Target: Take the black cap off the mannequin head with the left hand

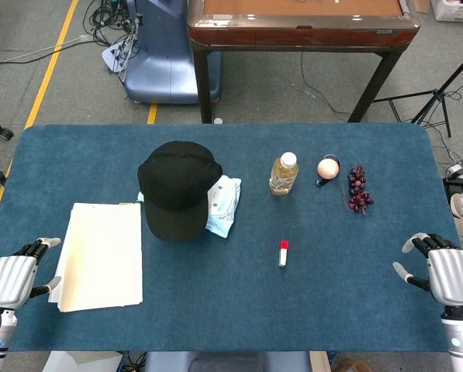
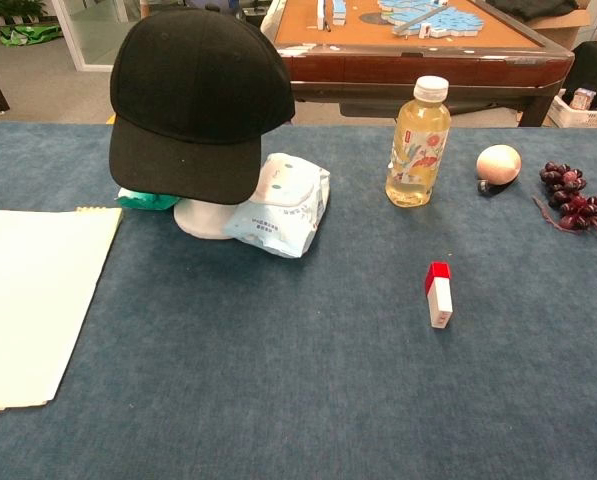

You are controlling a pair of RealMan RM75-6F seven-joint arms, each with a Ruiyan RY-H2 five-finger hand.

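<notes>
A black cap [image 1: 176,188] [image 2: 197,95] sits on a mannequin head at the table's left-middle, brim toward me. Only the white base [image 2: 204,219] of the mannequin shows under the brim in the chest view. My left hand [image 1: 14,278] hovers over the near left edge of the table, well away from the cap, its fingers apart and holding nothing. At the near right edge, my right hand [image 1: 445,272] is likewise open and empty. Neither hand appears in the chest view.
A cream paper pad [image 1: 101,255] lies left of the cap, and a pack of wipes [image 1: 224,204] leans against its right side. Further right stand a bottle [image 1: 284,173], a pale ball [image 1: 328,167], grapes [image 1: 358,188] and a small red-capped stick [image 1: 283,253].
</notes>
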